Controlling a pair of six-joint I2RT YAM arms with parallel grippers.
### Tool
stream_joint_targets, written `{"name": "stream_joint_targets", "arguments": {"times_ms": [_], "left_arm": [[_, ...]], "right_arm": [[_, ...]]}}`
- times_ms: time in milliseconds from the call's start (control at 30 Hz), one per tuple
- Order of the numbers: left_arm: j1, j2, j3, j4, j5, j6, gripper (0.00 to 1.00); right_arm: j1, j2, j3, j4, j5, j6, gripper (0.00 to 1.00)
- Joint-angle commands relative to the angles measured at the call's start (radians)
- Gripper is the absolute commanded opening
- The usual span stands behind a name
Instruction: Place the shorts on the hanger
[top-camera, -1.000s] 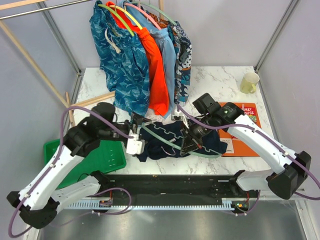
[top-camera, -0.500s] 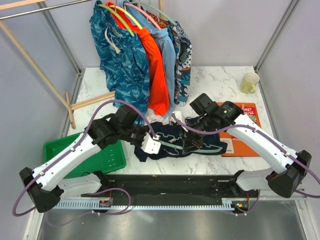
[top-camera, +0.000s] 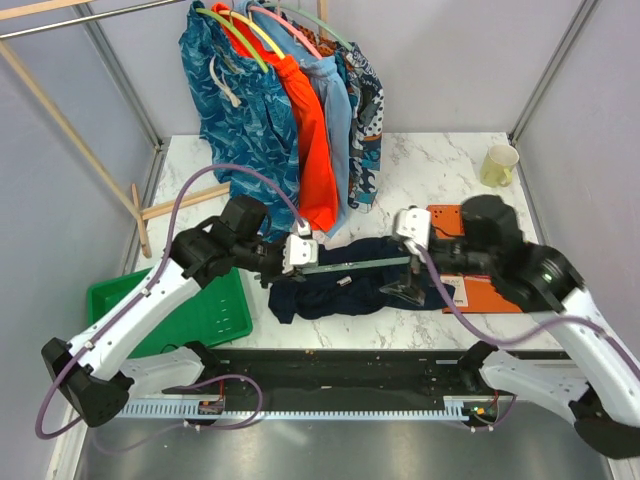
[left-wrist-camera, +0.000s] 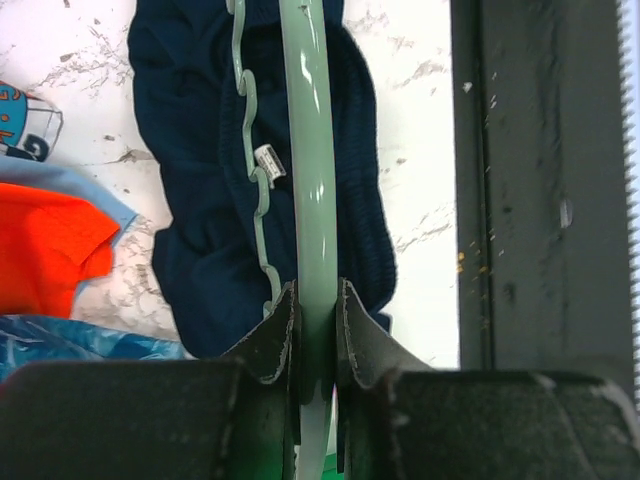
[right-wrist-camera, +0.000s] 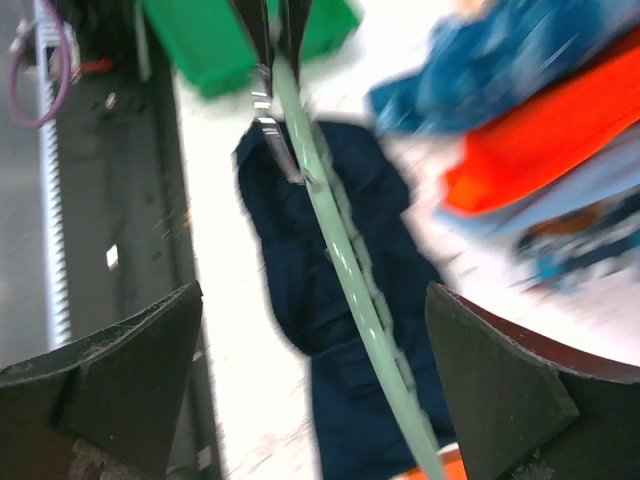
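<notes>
Your left gripper (left-wrist-camera: 318, 305) pinches the hanger (left-wrist-camera: 312, 150) over the shorts (left-wrist-camera: 195, 200); your right gripper (right-wrist-camera: 312, 340) gapes wide, seemingly touching nothing.

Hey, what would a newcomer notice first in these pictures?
Bright orange shorts hanging among blue garments at the back stand out first. Mid-table, the left tool clamps the mint-green hanger over the navy shorts, with the right tool open at its other end.

arms (top-camera: 130, 320): white shells, black joints | cables (top-camera: 232, 167): purple
</notes>
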Motion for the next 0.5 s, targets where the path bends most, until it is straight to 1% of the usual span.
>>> {"name": "stream_joint_targets", "arguments": {"times_ms": [0,100,133,167,267,333,467], "left_arm": [[0.028,0.018,0.079,0.026,0.23,-0.188,0.02],[0.029,0.041,0.094,0.016,0.28,-0.228,0.02],[0.029,0.044,0.097,0.018,0.287,-0.233,0.02],[0.032,0.044,0.103,0.019,0.294,-0.236,0.02],[0.044,0.058,0.121,0.009,0.313,-0.254,0.02],[0.051,0.079,0.137,-0.008,0.329,-0.262,0.02],[0.054,0.101,0.154,-0.01,0.344,-0.271,0.02]], "right_arm": [[0.003,-0.045,-0.005,0.134,0.058,-0.128,0.98],[0.004,0.1,0.139,0.013,0.09,-0.151,0.98],[0.003,0.184,0.219,-0.074,0.095,-0.165,0.98],[0.004,0.216,0.247,-0.104,0.095,-0.178,0.98],[0.004,0.239,0.275,-0.109,0.05,-0.169,0.98],[0.004,0.213,0.263,-0.112,0.017,-0.23,0.98],[0.006,0.214,0.252,-0.112,-0.023,-0.272,0.98]]}}
